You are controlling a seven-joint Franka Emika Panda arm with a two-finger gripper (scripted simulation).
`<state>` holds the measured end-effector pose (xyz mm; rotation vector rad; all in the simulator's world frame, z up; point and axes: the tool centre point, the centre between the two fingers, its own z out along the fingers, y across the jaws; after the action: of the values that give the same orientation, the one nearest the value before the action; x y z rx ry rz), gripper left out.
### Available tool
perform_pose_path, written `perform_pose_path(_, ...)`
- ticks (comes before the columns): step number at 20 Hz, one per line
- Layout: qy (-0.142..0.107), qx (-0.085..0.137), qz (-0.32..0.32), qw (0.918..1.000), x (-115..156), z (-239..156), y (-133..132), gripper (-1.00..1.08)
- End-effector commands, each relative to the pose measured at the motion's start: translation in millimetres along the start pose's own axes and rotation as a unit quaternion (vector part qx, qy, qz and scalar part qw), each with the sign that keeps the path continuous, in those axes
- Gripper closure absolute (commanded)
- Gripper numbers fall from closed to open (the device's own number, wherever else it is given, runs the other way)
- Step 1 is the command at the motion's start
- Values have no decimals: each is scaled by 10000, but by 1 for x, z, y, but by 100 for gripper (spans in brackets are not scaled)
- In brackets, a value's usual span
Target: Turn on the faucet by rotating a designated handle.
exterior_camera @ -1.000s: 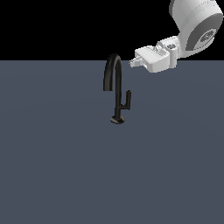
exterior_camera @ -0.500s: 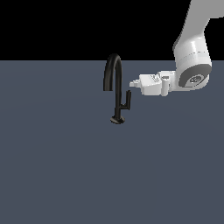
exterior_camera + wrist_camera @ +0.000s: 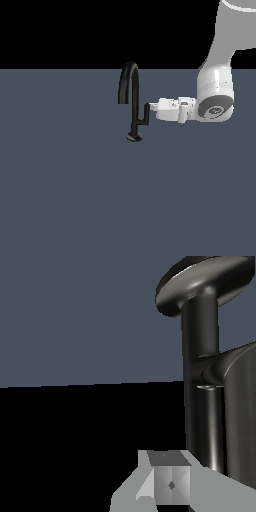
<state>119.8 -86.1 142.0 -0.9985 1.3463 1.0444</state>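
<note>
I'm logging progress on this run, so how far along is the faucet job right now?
Done: the approach. The gripper sits level with the handle, on the exterior view's right of the faucet, its tip at the lever. In hand: making contact; the wrist view shows the black stem close up, but whether the gripper is touching cannot be told. Left: rotating the handle. Nothing shows it turned yet.

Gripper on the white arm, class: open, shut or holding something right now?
White gripper: beside the thin black lever handle; open or shut cannot be told.
</note>
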Motion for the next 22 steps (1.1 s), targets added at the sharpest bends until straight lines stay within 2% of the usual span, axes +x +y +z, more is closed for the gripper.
perform_pose_path(1, -43, 51, 44, 10000, 3, 1, -1, 108)
perform_pose_path(11, -18, 17, 6, 10000, 0, 1, 0, 108)
perform_pose_path(22, -18, 17, 6, 10000, -8, 1, 24, 108)
